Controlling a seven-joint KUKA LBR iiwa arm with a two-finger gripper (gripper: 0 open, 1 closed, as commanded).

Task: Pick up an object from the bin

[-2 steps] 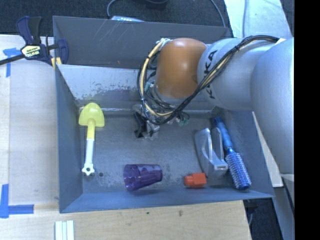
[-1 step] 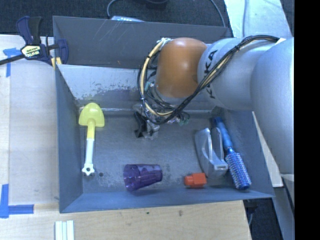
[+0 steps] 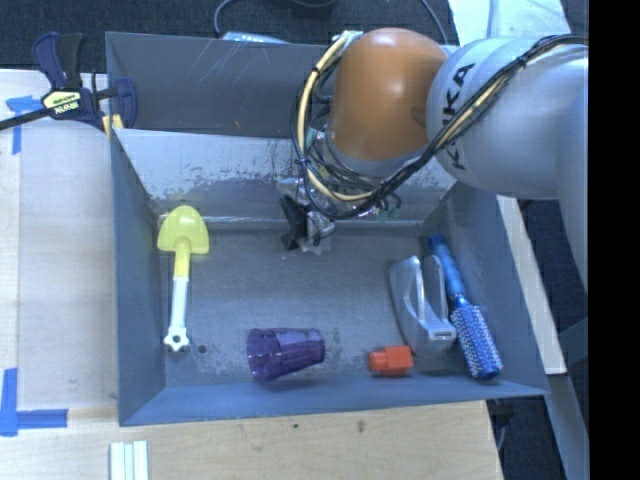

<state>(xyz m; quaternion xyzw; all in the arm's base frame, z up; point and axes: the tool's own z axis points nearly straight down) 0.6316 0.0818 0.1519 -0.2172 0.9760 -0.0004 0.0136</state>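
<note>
My gripper (image 3: 307, 236) hangs above the back middle of the bin, close to the rear wall, with nothing seen in it. The nearest loose thing is a yellow toy shovel (image 3: 181, 258) with a white handle, lying to its left along the left side. A purple plastic cup (image 3: 285, 352) lies on its side near the front wall, below the gripper and well apart from it.
A small orange block (image 3: 390, 361) lies at the front right. Beside it rests a grey metal piece (image 3: 420, 303), and a blue brush (image 3: 465, 313) lies along the right wall. The arm with its orange dome reaches in from the upper right.
</note>
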